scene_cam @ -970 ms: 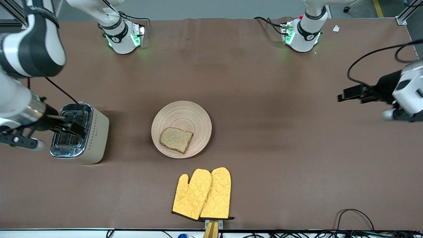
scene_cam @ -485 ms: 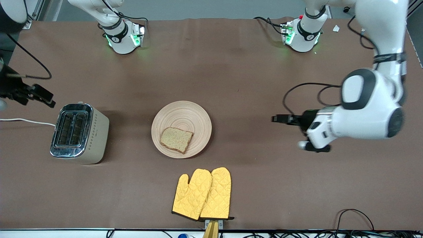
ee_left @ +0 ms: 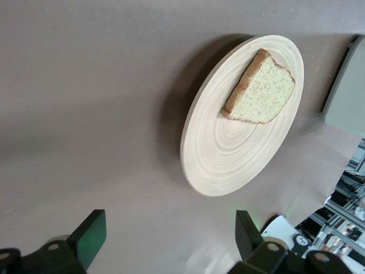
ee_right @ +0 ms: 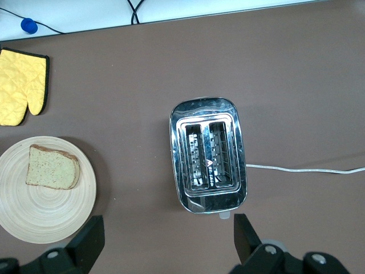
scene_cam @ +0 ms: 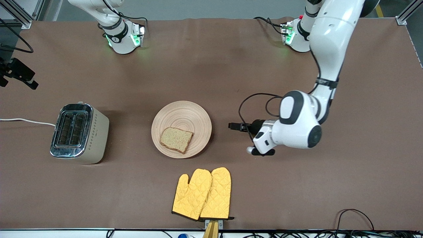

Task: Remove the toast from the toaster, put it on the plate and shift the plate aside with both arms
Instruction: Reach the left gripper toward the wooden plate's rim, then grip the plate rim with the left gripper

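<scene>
Toast [scene_cam: 176, 139] lying flat on the round wooden plate [scene_cam: 181, 114], on the part of it nearer the front camera, mid-surface [scene_cam: 231, 66]. Left hand [scene_cam: 233, 126] low beside the plate toward the left arm's end, fingers [ee_left: 91, 237] spread apart and empty, aimed at the rim. Right hand [scene_cam: 19, 74] raised at the right arm's end, fingers [ee_right: 88, 240] apart, above the toaster [scene_cam: 79, 133] with both slots vacant. Yellow oven mitts [scene_cam: 202, 194] at the surface edge nearest the front camera.
</scene>
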You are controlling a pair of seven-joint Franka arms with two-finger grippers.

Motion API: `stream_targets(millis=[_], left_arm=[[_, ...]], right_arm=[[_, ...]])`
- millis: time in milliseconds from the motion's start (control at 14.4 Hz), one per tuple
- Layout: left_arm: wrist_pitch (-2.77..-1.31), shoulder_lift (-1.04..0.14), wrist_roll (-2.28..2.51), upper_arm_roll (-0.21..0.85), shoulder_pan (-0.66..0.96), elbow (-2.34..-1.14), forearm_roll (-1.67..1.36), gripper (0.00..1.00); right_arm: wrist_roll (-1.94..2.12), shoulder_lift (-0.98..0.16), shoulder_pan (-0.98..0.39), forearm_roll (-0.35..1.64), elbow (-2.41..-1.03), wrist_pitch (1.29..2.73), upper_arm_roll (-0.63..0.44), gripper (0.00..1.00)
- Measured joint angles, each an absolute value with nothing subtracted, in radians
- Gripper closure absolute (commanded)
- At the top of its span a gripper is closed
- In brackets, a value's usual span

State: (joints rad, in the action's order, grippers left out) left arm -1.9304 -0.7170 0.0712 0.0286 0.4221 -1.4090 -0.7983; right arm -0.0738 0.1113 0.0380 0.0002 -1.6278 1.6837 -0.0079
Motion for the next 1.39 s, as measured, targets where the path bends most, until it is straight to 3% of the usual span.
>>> stream_targets(millis=[1039, 1385], left_arm=[[-2.232, -0.912, 0.050, 0.029, 0.613, -1.407, -1.065, 0.02], [-2.280, -0.942, 0.046, 0.029, 0.624, -1.403, -1.090, 0.44]], right_arm=[[-0.072, 0.094, 0.071, 0.000, -1.593, 1.632, -0.010, 0.00], [-0.072, 0.094, 0.072, 0.000, -1.589, 1.628, -0.010, 0.00]])
